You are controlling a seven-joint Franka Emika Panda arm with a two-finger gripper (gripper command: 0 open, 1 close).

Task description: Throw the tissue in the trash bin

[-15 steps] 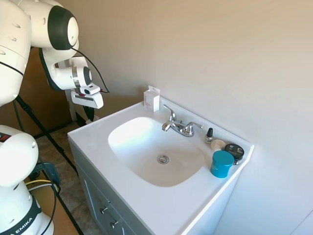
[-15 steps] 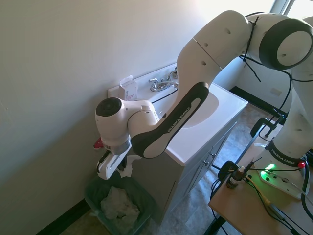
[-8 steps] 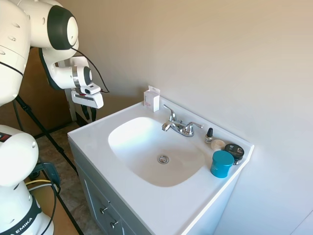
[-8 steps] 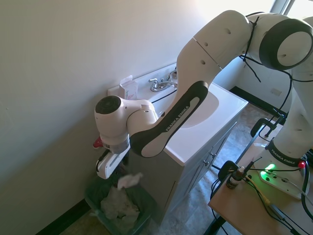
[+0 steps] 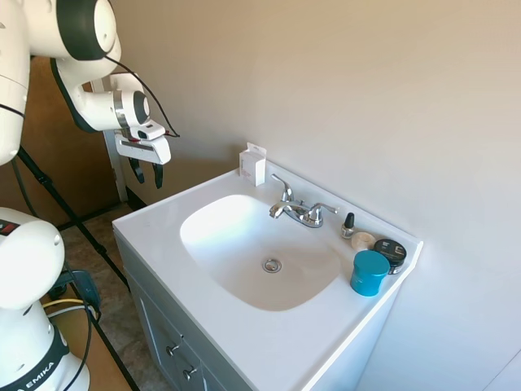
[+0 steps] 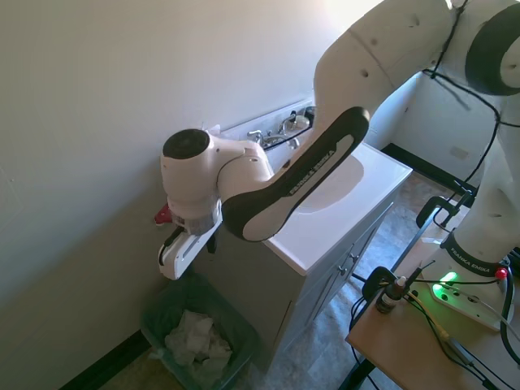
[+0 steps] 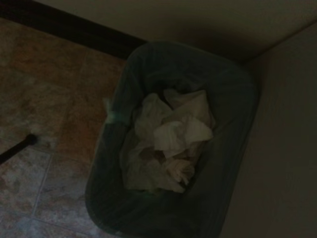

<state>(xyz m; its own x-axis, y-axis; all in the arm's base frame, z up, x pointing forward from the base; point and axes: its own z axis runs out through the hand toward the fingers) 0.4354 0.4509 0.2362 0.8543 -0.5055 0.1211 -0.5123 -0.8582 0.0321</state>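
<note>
White arm's pincer (image 5: 146, 172) hangs beside vanity surface (image 5: 155, 224), fingers spread, holding nothing. Trash bin (image 6: 156, 323) sits on floor directly below. Tissue (image 7: 174, 131) lies inside bin atop other crumpled paper. Drop looks done. You should lift straight up, clear of bin rim, avoid brushing vanity edge or wall.

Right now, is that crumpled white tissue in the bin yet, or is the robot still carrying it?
Looks done. The crumpled white tissue lies inside the dark green plastic trash bin on other white paper. The two-finger gripper hangs open and empty above it, beside the white sink vanity. Nothing seems left except pulling the arm away.
</note>
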